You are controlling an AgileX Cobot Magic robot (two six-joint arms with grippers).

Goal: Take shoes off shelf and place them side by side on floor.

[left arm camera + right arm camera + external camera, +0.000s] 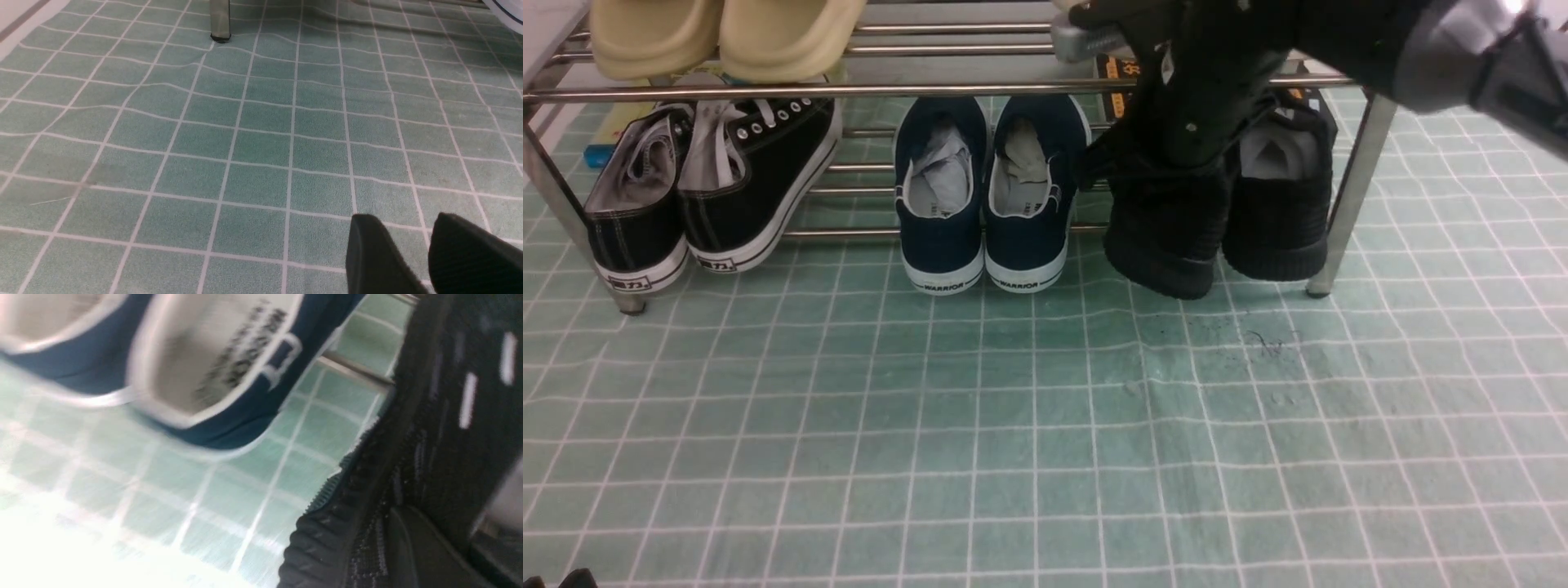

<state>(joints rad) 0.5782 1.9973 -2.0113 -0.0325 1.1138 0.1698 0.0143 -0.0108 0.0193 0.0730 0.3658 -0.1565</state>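
Observation:
Two all-black knit shoes sit at the right end of the shelf's (980,90) lower tier. My right gripper (1192,139) reaches down from above and is shut on the collar of the left shoe (1168,237), whose heel juts out past the front tube over the floor (1045,425). The other shoe (1282,212) rests beside it with pale stuffing showing. In the right wrist view one finger (412,547) presses the shoe's (441,416) knit side above its ribbed sole. My left gripper (402,228) hovers open over bare floor (261,143), holding nothing.
Navy white-soled sneakers (988,196) stand just left of the black shoes, also seen blurred (229,367). Black canvas sneakers (711,188) sit at the far left and yellow slippers (719,33) on the top tier. A chrome shelf leg (1347,204) stands right of the shoes.

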